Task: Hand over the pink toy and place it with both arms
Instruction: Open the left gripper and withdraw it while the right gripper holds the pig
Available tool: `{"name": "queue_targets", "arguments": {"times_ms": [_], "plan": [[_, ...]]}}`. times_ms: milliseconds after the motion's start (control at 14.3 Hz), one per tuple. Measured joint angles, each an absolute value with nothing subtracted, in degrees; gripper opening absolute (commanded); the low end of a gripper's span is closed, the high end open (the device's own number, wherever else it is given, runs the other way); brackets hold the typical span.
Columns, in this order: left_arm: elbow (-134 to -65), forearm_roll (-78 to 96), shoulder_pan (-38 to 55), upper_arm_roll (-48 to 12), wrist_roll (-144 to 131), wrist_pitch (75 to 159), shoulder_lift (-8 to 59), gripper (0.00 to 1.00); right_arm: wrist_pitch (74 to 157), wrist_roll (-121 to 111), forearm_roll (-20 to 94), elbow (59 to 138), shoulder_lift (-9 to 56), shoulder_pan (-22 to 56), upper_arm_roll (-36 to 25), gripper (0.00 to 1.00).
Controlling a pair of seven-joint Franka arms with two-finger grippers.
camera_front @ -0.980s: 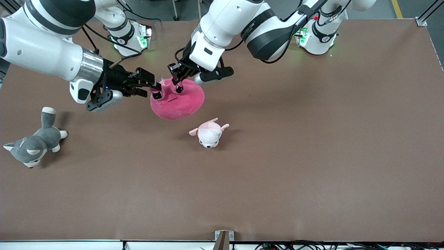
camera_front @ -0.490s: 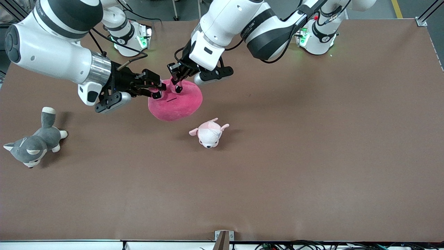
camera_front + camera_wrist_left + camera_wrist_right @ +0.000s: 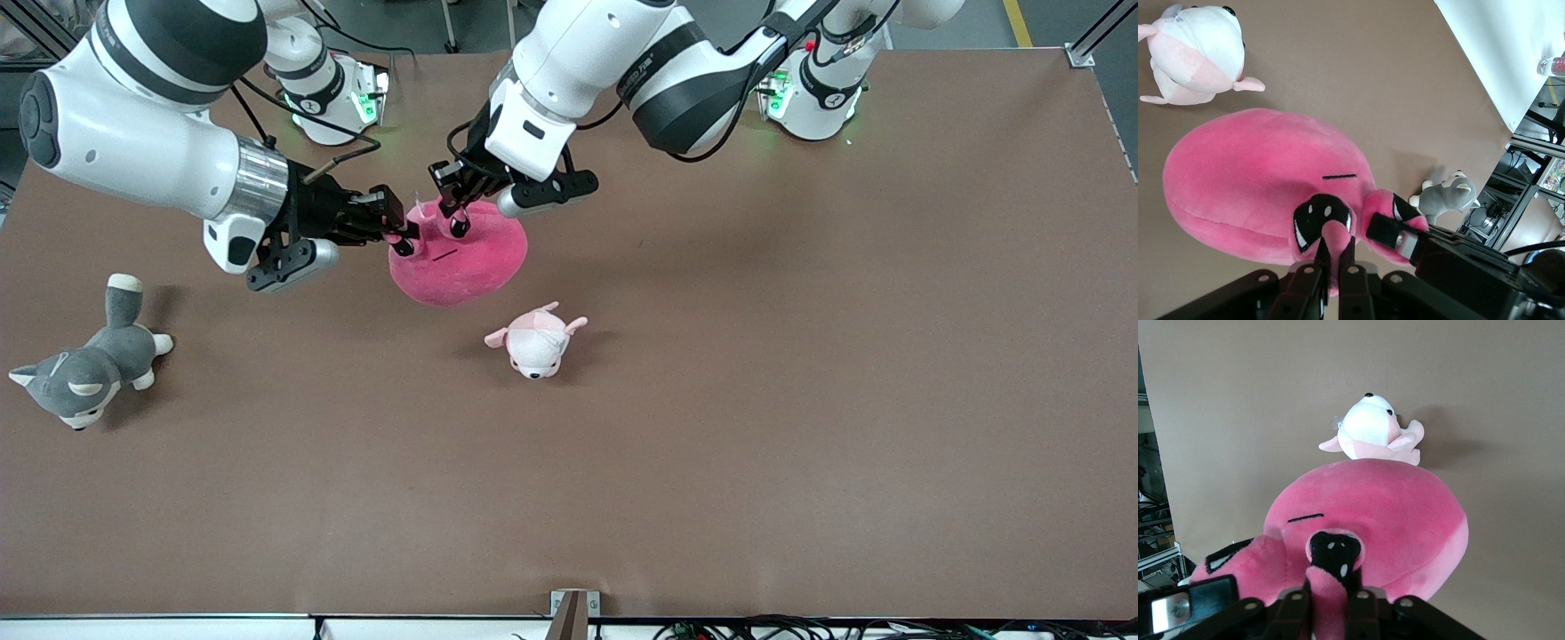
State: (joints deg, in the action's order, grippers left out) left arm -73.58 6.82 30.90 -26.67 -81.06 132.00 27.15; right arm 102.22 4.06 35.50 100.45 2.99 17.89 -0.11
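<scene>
The pink toy (image 3: 458,264) hung in the air above the counter (image 3: 711,400), toward the right arm's end and close to the bases, with both arms on it at once; the left gripper (image 3: 455,222) came down on its upper edge at about twelve o'clock, and its fingers (image 3: 1331,263) were pinched together on a small pink nub by one black eye; the right gripper (image 3: 402,242) reached in at about ten o'clock of the toy, fingers (image 3: 1331,587) closed on plush beside the other eye. Only the left arm waited.

The toy looked light and very soft; its round body sagged below the two pinch points and its skin bunched between the fingers, so it would likely deform rather than resist. A grip on a thin fold or ear is probably secure enough for so light a thing, but the plush could slide out if the toy swung; a bite on the firmer raised parts near the eyes seemed the better hold than the smooth bulging flank, which offers nothing to clamp.

The pink-and-white plush animal (image 3: 536,340) lay on the counter at about five o'clock from the toy, nearer the front camera; the grey-and-white plush dog (image 3: 89,364) lay well apart at the right arm's end.
</scene>
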Motion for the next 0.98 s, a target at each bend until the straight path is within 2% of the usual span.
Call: {"name": "queue_targets", "arguments": {"times_ms": [70,140,210,280,630,980], "plan": [[-73.58,6.82,30.90,-26.67,-81.06,132.00,27.15,0.29,102.24,4.06,35.25,100.39,2.99,17.86,-0.31,0.05],[-73.58,6.82,30.88,-26.66,-81.06,132.07,27.15,0.51,102.30,4.05,34.42,100.20,2.99,17.69,-0.51,0.05],[-73.54,6.82,30.82,-26.63,-81.07,132.26,27.14,0.93,102.37,4.04,32.66,99.88,2.99,17.27,-0.69,0.05],[-73.42,6.82,30.69,-26.58,-81.07,132.35,27.14,1.00,102.22,4.03,30.65,99.46,2.99,16.59,-0.87,0.05],[-72.46,6.29,27.59,-26.01,-79.81,130.54,26.72,1.00,98.79,2.61,27.58,98.66,3.19,11.21,-1.32,0.05],[-72.03,0.08,15.20,-25.84,-65.49,110.64,23.03,1.00,98.97,-4.95,27.62,98.54,8.92,1.94,-1.50,0.05]]}}
